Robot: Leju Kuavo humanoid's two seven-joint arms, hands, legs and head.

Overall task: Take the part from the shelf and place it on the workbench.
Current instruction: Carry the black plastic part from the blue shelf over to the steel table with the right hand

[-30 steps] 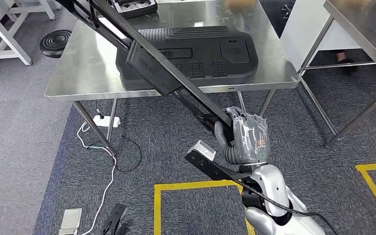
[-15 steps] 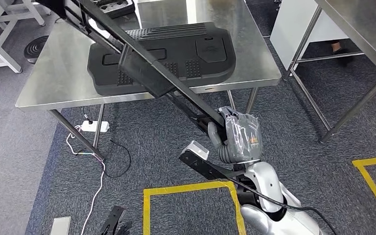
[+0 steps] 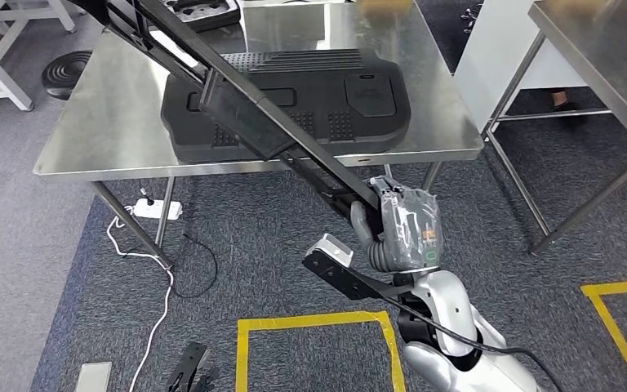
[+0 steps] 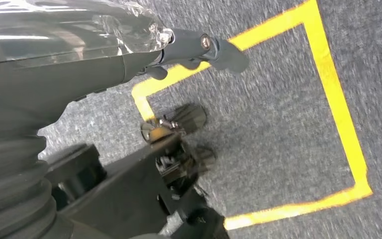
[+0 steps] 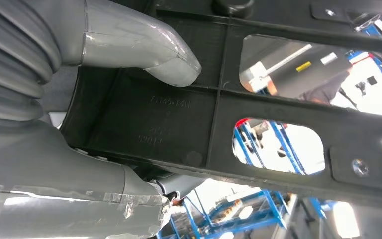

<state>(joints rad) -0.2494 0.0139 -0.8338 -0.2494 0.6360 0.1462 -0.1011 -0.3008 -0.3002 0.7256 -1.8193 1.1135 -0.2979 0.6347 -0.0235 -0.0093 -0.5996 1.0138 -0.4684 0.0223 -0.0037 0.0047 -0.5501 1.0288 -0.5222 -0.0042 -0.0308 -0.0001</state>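
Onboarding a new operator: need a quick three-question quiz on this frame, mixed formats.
1. True or false: the long black part already lies flat on the steel workbench.
2. Which hand grips the part? A) left B) right
3. What lies on the workbench?

Key:
1. False; it is held slanted in the air in front of the bench.
2. B, the right hand.
3. A wide black moulded panel.

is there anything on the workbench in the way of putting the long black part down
Yes. A large black moulded panel already lies on the steel workbench, covering much of its middle and near edge. The long black part, held by the right hand, hangs above that panel. Bare steel remains at the left.
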